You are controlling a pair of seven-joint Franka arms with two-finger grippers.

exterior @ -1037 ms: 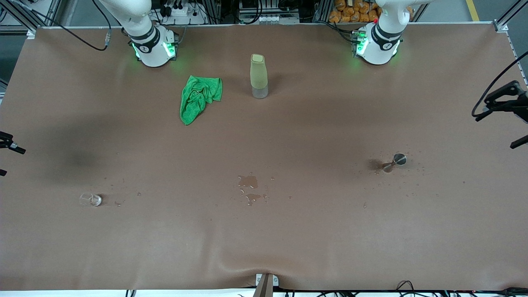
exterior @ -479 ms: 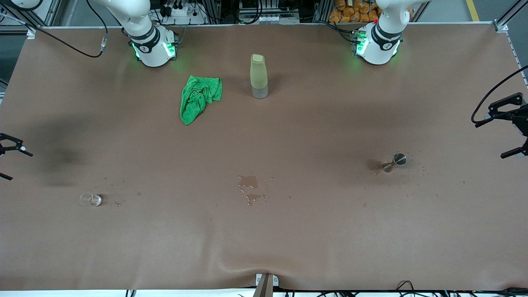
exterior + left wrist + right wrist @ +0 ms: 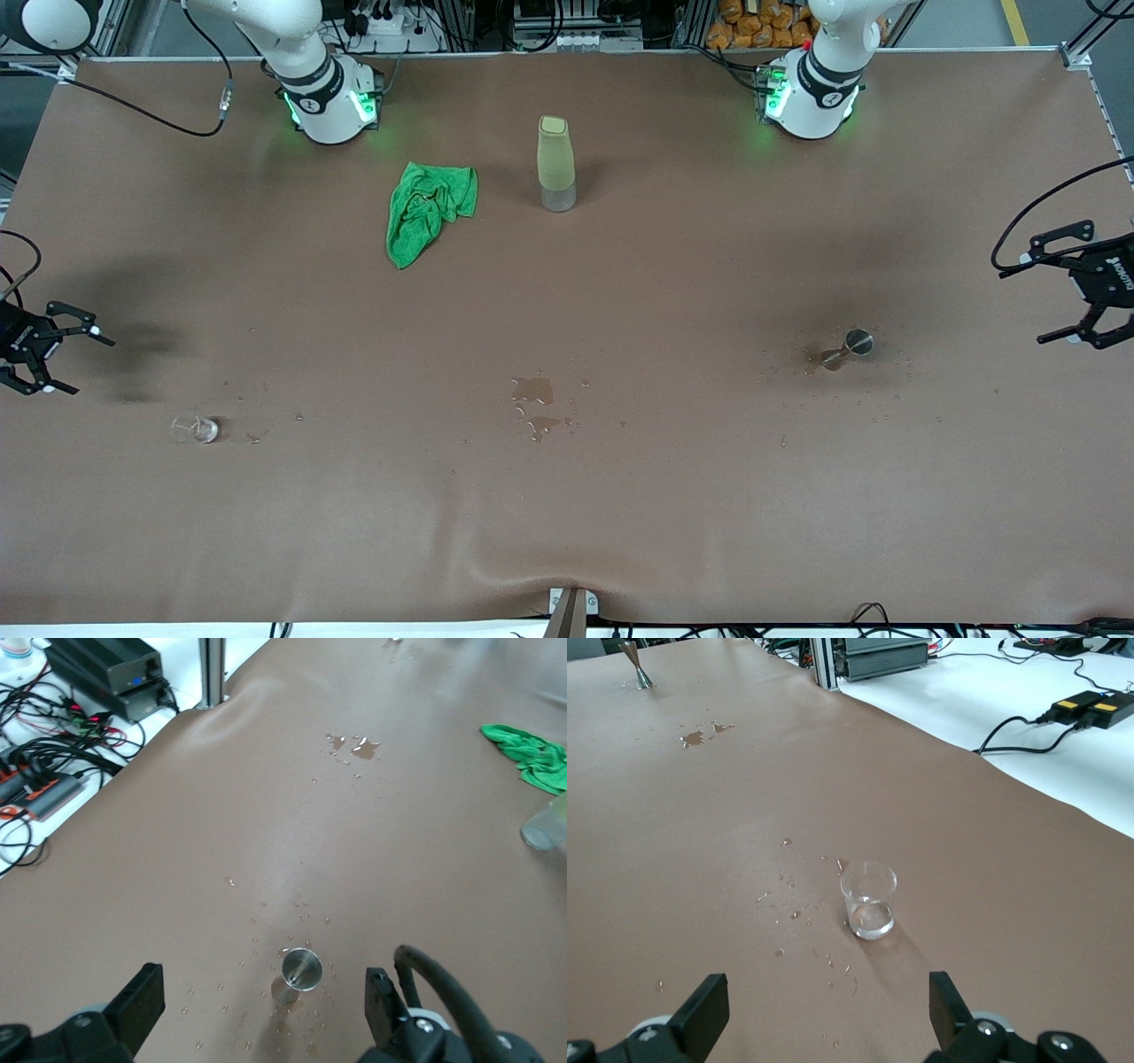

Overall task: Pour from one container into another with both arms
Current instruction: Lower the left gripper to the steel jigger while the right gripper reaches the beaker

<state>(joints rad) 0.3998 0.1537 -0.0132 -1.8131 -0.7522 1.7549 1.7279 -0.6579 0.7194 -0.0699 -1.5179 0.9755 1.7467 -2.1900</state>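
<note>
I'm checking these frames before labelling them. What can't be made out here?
- Jigger: whether it holds liquid; front view too small, left wrist view shows only its rim.
- Bottle: cut off by the left wrist view's edge; its fill level is unclear.
- Left gripper, right gripper: both arms' upper links run out of the front view.
- Glass: barely visible in the front view.

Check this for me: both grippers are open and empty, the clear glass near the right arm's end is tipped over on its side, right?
Not quite. The clear glass stands upright, as the right wrist view shows, with a little liquid in the bottom. The rest holds: the left gripper and the right gripper both have open, empty jaws.
</note>
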